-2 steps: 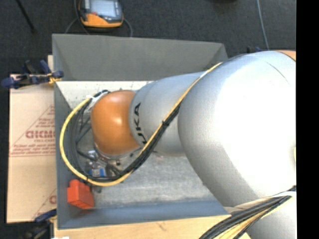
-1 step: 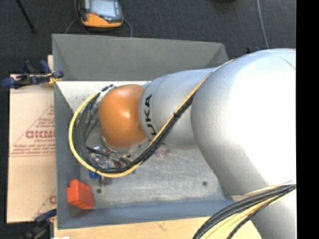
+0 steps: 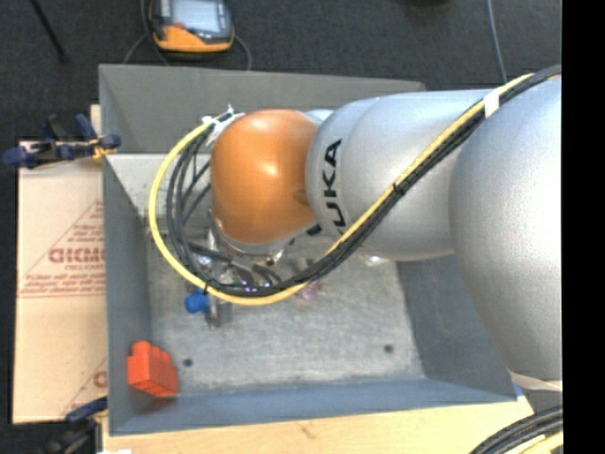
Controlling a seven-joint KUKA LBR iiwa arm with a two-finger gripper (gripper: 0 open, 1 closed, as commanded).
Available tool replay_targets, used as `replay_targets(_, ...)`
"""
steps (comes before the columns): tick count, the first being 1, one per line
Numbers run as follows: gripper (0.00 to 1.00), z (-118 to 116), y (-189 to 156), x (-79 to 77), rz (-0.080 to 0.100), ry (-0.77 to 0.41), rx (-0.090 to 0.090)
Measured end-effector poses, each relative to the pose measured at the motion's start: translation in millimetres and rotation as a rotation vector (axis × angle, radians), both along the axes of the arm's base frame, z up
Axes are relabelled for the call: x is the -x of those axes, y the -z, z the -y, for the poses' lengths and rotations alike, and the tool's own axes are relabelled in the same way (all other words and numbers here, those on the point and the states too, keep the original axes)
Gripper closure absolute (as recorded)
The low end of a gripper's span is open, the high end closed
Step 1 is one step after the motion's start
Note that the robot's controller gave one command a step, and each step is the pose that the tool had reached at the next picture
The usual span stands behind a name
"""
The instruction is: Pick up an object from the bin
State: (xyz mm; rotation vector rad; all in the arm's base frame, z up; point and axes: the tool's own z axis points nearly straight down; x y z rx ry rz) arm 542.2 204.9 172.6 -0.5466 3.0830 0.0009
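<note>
The gripper (image 3: 217, 303) hangs low in the bin (image 3: 284, 391), mostly hidden under the arm (image 3: 397, 187), so I cannot tell if it is open or closed, with a small blue thing (image 3: 197, 302) just beside it and an orange block (image 3: 151, 369) in the bottom-left corner.

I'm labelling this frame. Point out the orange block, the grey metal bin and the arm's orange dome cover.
Orange blocky plastic piece (image 3: 151, 369), camera view: its top face.
Grey metal bin (image 3: 312, 340), camera view: bare floor.
Rounded orange wrist cover (image 3: 260, 173), camera view: dome's middle.
</note>
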Motion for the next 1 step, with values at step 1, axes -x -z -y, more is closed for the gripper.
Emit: replay_targets(1, 1.00, 2.0, -58.0, -9.1, 0.000, -0.266, 0.002)
